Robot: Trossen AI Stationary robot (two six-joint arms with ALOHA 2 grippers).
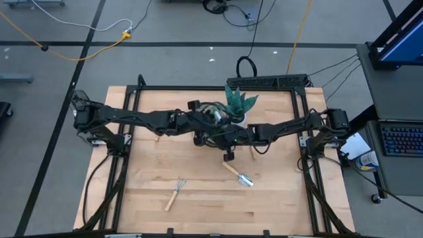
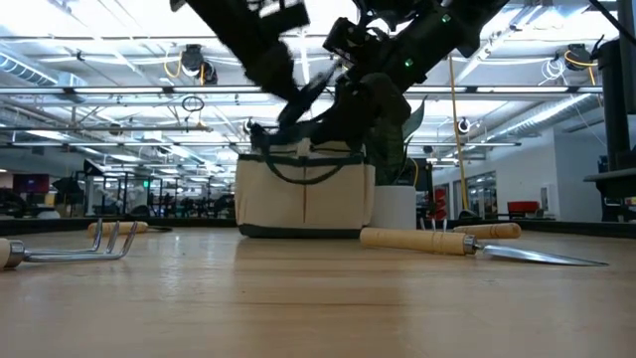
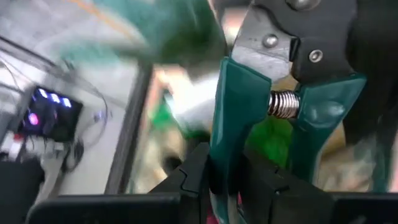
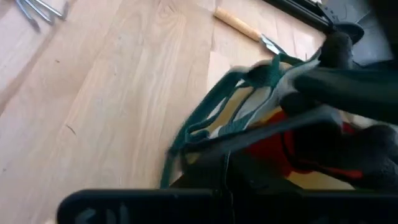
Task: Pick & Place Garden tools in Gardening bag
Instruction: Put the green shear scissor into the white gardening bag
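Fingers of the left gripper (image 3: pixel 233 186) clamp pruning shears (image 3: pixel 273 106) above the bag (image 2: pixel 305 194); lower straight, release inside. Right gripper (image 4: pixel 230 168), fingers closed, pins the bag's handle (image 4: pixel 217 109) at 6 o'clock.

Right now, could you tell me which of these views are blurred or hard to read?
Left wrist view: the pruning shears fill the frame sharply, the background smeared. Right wrist view: the bag's green loop handles look motion-blurred. Low view: the arms are dark against bright ceiling lights. High view: clear.

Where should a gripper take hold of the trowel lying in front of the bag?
Probably on the wooden handle of the trowel, coming straight down from above. It lies flat on the table, apart from other things, and the round handle should suit a two-finger pinch better than the flat metal blade.
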